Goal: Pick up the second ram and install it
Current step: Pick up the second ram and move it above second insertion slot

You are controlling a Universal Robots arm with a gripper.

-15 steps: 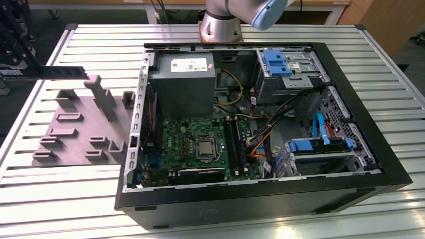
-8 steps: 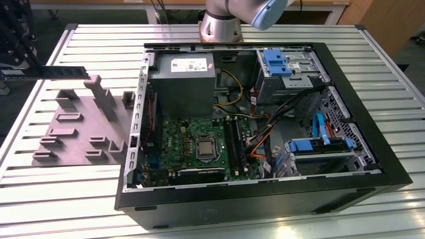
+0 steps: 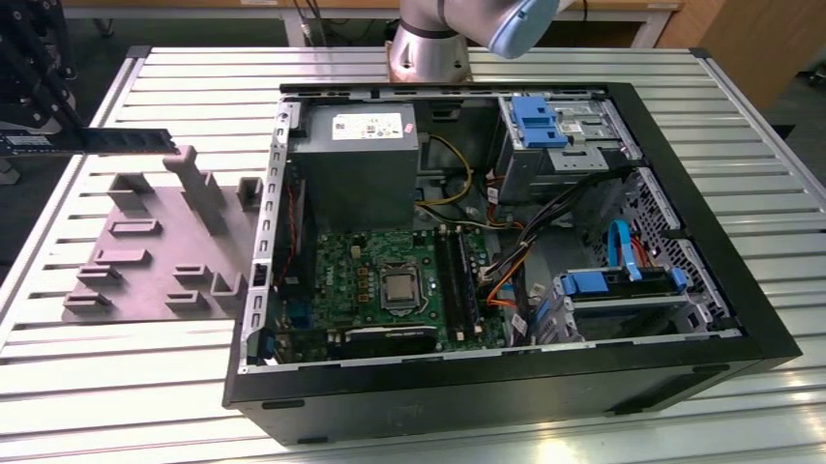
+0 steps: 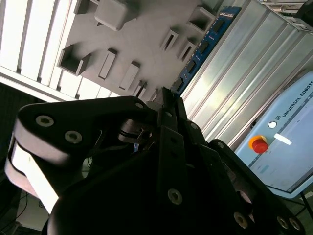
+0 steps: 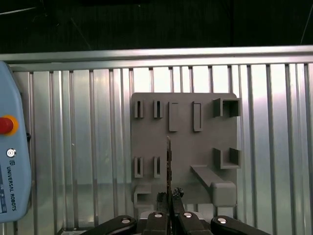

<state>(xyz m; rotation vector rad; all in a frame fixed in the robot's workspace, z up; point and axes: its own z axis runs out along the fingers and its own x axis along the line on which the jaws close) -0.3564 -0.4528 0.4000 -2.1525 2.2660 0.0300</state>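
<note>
The second ram (image 3: 110,140) is a long dark stick with a pale label, held level above the grey fixture plate (image 3: 142,261) at the exterior view's far left. My gripper (image 3: 29,133) is shut near the middle of it. In the first wrist view the ram (image 5: 168,161) shows edge-on, sticking out from the gripper (image 5: 169,197) over the fixture plate (image 5: 205,142). In the second wrist view the ram's blue edge (image 4: 203,46) runs out past the fingertips (image 4: 165,98). The green motherboard (image 3: 374,256) lies in the open computer case (image 3: 722,319), with dark memory slots (image 3: 455,280) beside the silver processor.
The case stands on a ribbed metal table (image 3: 155,387) at the exterior view's right of the fixture plate, with its power supply (image 3: 351,155), drive cages and cables around the board. A pale blue teach pendant (image 5: 10,161) with a red button lies beside the plate. The arm's base (image 3: 432,43) stands behind the case.
</note>
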